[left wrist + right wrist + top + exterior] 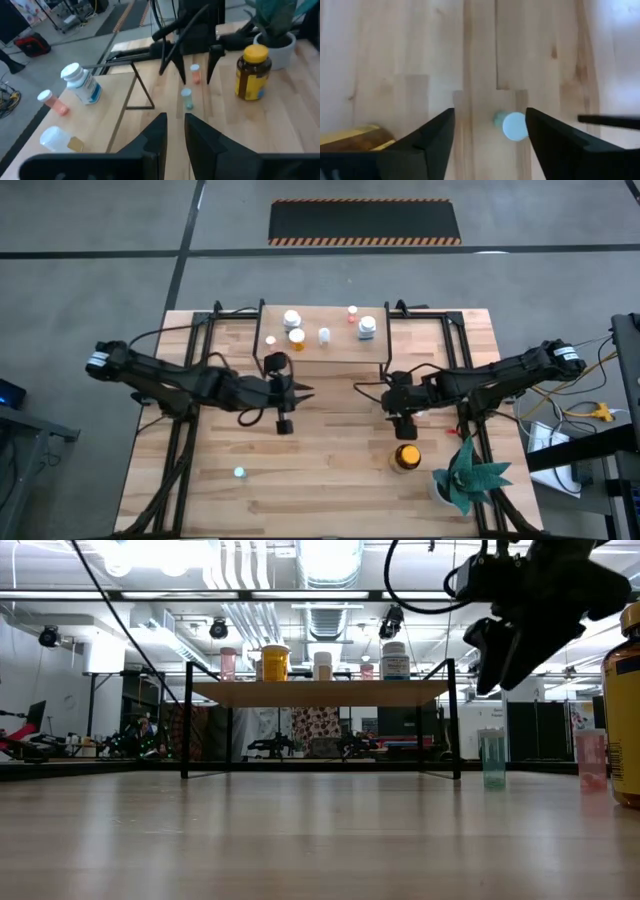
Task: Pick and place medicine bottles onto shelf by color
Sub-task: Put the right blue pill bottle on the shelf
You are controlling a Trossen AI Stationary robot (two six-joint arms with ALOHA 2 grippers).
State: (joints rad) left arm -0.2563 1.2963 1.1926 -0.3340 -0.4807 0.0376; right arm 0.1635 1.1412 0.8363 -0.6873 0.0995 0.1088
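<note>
Right tool (490,132) hangs above the table (330,470) with its two fingers spread apart, and a small pale-blue capped vial (511,124) stands on the wood between and below them, held by nothing. In the high view this tool (404,423) sits right of the table's middle, a little in front of the shelf (322,352). Just toward the table's near edge from it stands the larger amber bottle (406,457) with a yellow cap, and a pinkish vial (591,759) stands close by. Another pale-blue vial (240,473) stands alone near the table's front left part.

On the shelf, near the table's far edge, stand a white-capped orange bottle (296,337), white bottles (367,329) and a pinkish-red vial (352,311) with a whitish cap.

Left tool (284,423) waits left of the table's middle, its fingers nearly together on nothing.

A green plant (468,475) in a white pot sits at the table's front right corner.
</note>
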